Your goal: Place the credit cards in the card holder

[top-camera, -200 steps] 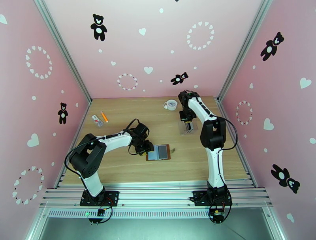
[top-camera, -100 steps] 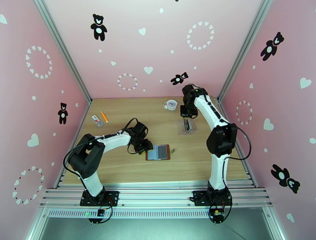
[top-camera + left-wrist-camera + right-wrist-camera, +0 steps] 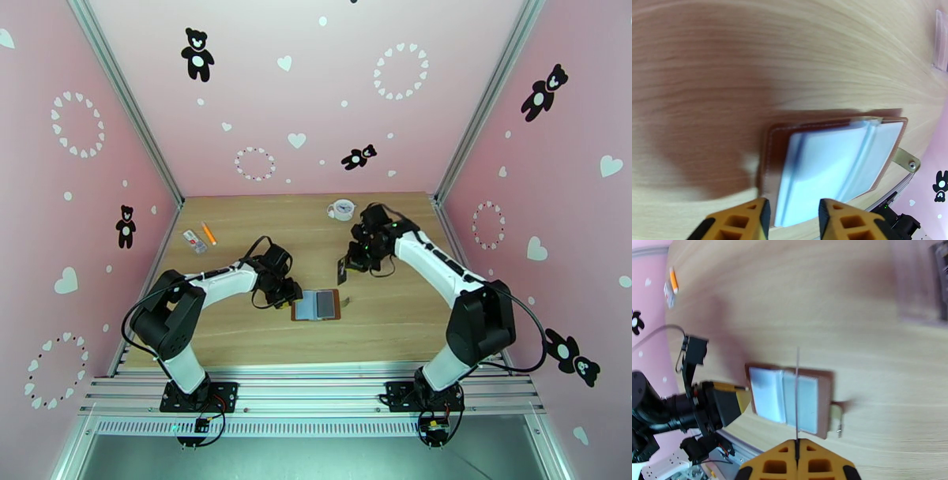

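The card holder (image 3: 317,305) lies open on the wooden table, a brown wallet with pale grey-blue sleeves inside (image 3: 821,162) and a snap strap (image 3: 908,162) on its right. My left gripper (image 3: 289,294) sits at its left edge, jaws partly apart, with the wallet's edge (image 3: 770,158) between the yellow fingers (image 3: 746,221). A dark credit card (image 3: 342,271) hangs from my right gripper (image 3: 348,265), which is shut on it just above and behind the wallet. In the right wrist view the card shows edge-on as a thin line (image 3: 796,398) over the open wallet (image 3: 768,394).
A clear plastic pouch (image 3: 916,283) with another dark card (image 3: 942,255) in it lies behind and to the right of the wallet. A small white cup (image 3: 342,209) stands at the back. An orange pen (image 3: 208,233) and a small white item (image 3: 194,241) lie at the back left.
My right arm has swung from the pouch at the back right down and left towards the wallet, carrying a dark card. The left gripper has stayed at the wallet's left edge, its jaws slightly narrower.
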Controlling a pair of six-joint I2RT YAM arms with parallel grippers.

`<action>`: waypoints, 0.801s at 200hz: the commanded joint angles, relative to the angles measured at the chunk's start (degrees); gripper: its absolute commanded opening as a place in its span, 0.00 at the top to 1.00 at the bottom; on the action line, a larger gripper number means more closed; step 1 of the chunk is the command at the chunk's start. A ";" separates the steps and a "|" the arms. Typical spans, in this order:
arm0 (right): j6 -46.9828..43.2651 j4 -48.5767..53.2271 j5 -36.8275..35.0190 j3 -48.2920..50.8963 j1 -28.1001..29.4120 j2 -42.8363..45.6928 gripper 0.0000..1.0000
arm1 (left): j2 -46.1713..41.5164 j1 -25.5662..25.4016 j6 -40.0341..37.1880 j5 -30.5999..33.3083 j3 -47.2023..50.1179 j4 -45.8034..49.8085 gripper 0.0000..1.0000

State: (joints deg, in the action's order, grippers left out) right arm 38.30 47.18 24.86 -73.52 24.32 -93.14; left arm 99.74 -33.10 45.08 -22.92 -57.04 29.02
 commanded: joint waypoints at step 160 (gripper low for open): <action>7.14 -15.96 4.79 11.61 8.46 -5.41 1.00 | 2.12 0.43 -1.38 -0.73 0.70 -0.71 0.70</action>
State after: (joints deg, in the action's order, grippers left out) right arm 45.65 31.88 29.34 -63.05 32.56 -97.01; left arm 100.62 -33.08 44.99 -22.96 -56.58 28.86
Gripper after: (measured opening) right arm 0.028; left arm 0.301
